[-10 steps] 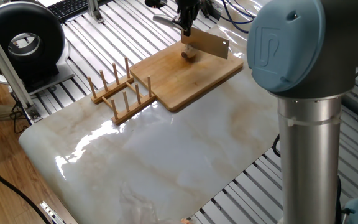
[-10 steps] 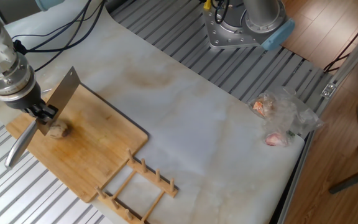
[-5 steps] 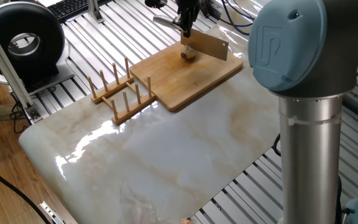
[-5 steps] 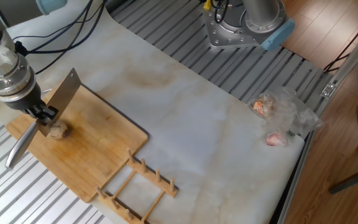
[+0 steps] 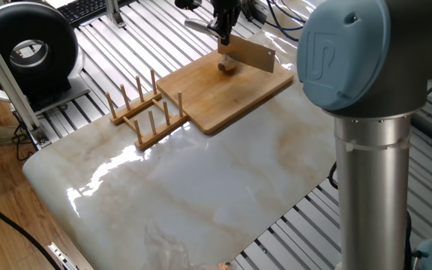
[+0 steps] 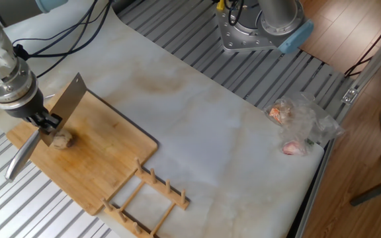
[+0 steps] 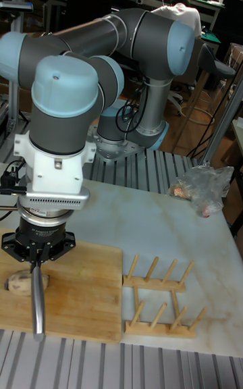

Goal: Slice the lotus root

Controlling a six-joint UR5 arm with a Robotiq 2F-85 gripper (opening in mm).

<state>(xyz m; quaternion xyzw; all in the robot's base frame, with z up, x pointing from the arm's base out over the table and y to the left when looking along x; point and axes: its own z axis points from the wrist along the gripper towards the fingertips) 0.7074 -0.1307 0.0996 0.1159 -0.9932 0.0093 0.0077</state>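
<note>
One fixed view shows almost nothing changed over the last second: the end effector [image 5: 223, 28] still clamps the cleaver [image 5: 249, 55] at the same height, its blade poised just over the lotus root [image 5: 227, 66] on the bamboo board [image 5: 231, 94]. By my reading the cut has not begun.

The other fixed view agrees. The blade stands edge-down, slanted across the board's far corner, with the root tucked just under the end effector's side of it; root and knife keep their places. The root looks slightly oblong, its long axis roughly across the blade line.

Tall fixed view puts the root [image 7: 20, 283] near the picture's left edge, lying lengthwise left-to-right beside the handle. Its cut face is not discernible.
</note>
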